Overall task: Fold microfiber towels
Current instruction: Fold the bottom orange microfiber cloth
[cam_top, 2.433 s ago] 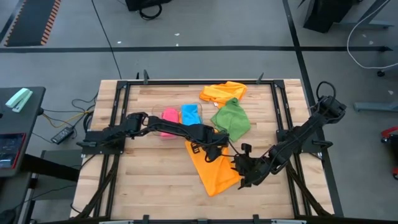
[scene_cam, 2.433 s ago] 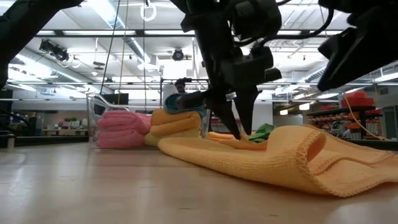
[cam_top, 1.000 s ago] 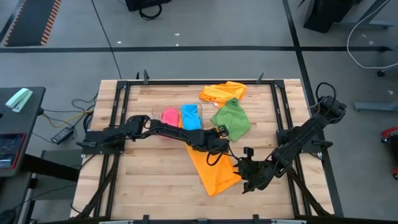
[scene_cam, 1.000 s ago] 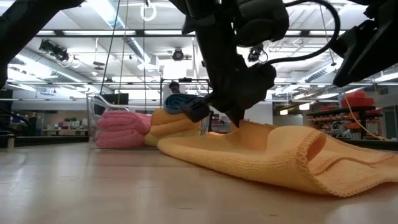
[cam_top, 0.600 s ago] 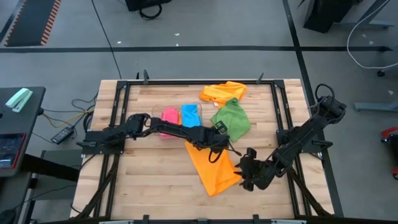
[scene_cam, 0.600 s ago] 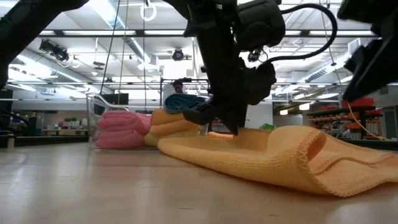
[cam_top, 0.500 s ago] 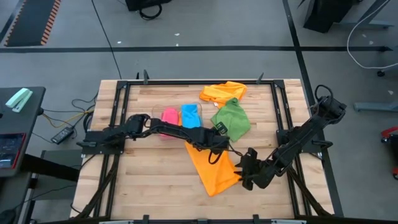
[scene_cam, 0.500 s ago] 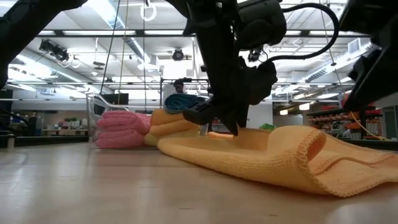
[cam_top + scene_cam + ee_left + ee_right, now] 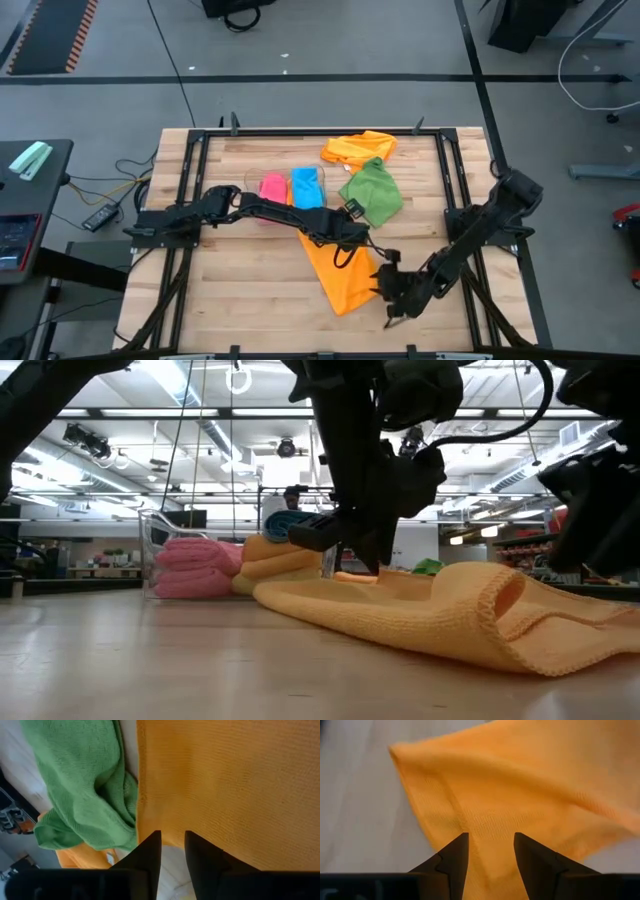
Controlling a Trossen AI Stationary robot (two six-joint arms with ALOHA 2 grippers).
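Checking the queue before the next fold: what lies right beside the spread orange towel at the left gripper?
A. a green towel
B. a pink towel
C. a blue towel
A: in the left wrist view the crumpled green towel borders the orange towel ahead of the left gripper.

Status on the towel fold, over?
Left gripper open over orange towel. Right gripper open at its near corner. Green towel alongside.

No legible text, label or sign anywhere.
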